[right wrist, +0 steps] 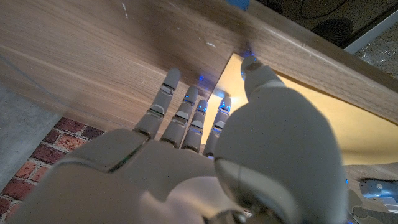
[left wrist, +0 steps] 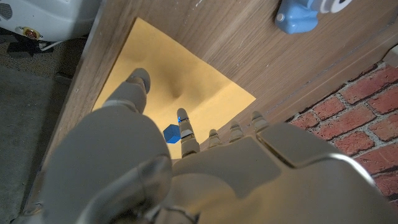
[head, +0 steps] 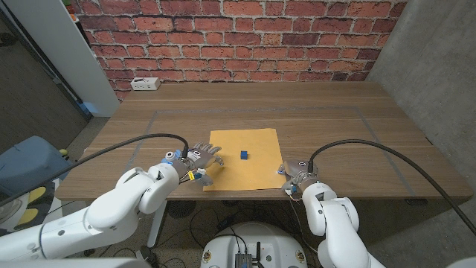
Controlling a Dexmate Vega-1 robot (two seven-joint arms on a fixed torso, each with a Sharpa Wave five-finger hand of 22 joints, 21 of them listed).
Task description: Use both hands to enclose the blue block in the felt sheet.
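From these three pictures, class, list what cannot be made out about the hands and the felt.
- Whether the right hand touches the sheet's corner: fingertips too small in the head view.

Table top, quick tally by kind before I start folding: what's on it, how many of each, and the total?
Felt sheet, yellow-orange: 1
Blue block, on the sheet: 1
White box, far left edge by the wall: 1
Robot hands at the sheet's sides: 2, left hand and right hand
Total: 5
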